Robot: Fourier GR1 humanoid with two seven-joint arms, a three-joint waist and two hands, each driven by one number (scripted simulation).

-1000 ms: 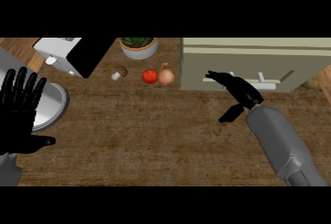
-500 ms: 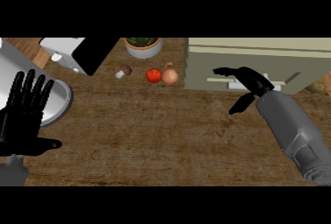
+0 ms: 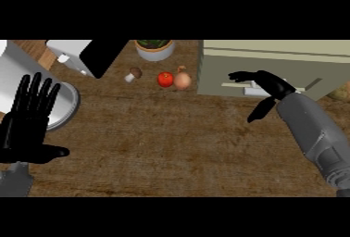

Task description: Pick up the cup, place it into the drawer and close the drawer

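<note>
The right hand [image 3: 272, 85] is held open and empty, fingers spread over the pale green rectangular drawer [image 3: 287, 60]. The left hand [image 3: 24, 132] is rested open, fingers upright.

The counter [image 3: 171, 148] is mid-brown wood with a fine, streaky grain; the left hand [image 3: 27, 127] and the right hand [image 3: 272, 85] are both black, each on a plain grey forearm; the drawer unit [image 3: 273, 60] is a pale greenish beige with a lighter cream band along its top; the tomato [image 3: 165, 79] is bright red; the onion [image 3: 182, 81] beside it is tan; the mushroom [image 3: 133, 74] has a brown cap and a whitish stem; the pot [image 3: 155, 51] is pale grey-white and holds dark green leaves; the round pan [image 3: 66, 104] is silvery grey; at the far left, a black panel [image 3: 103, 55] lies against a white block [image 3: 68, 48].
</note>
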